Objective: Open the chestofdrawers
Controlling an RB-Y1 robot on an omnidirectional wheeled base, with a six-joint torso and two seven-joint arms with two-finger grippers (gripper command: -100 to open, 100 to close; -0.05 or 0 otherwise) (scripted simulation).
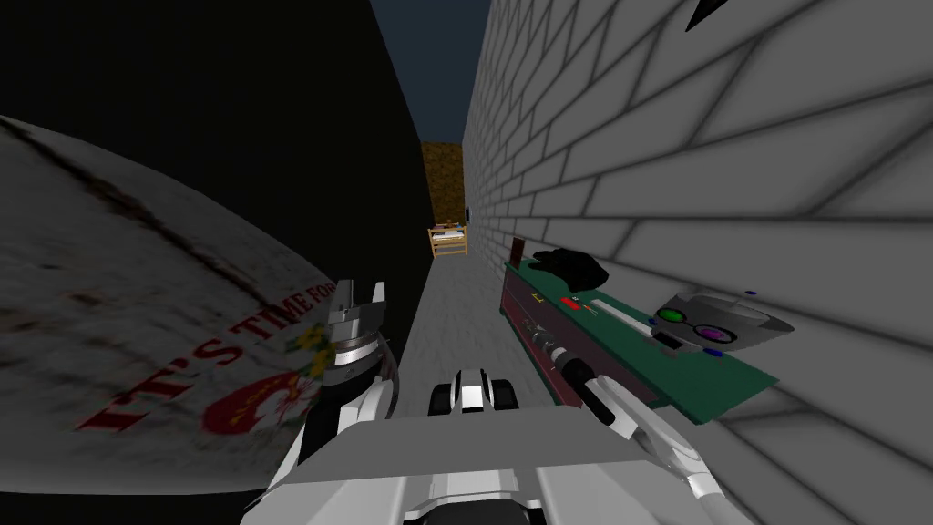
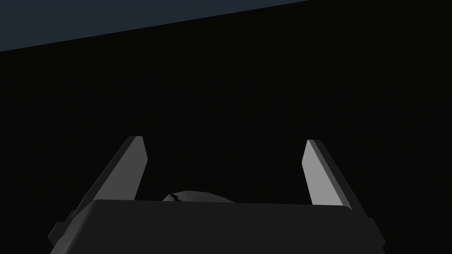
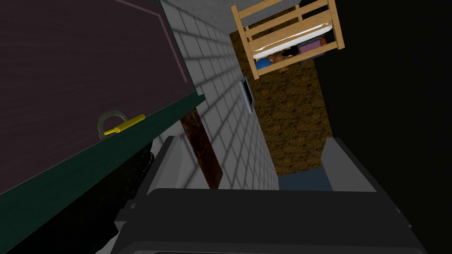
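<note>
The chest of drawers (image 1: 521, 305) stands on my right against the brick wall, with a dark maroon front and a green top. My right gripper (image 1: 539, 335) is held close against that front. In the right wrist view the maroon drawer front (image 3: 79, 70) has a small yellow handle (image 3: 123, 125) on a grey loop. My right gripper (image 3: 251, 139) is open there, and the handle lies just outside one finger, not between the two. My left gripper (image 1: 358, 299) is raised on my left, open and holding nothing (image 2: 225, 143).
On the green top lie a black object (image 1: 569, 264), a small red item (image 1: 571, 303) and a grey device with green and purple lenses (image 1: 720, 324). A wooden bunk frame (image 1: 448, 240) stands down the narrow passage. A large lettered grey surface (image 1: 137, 319) is close on my left.
</note>
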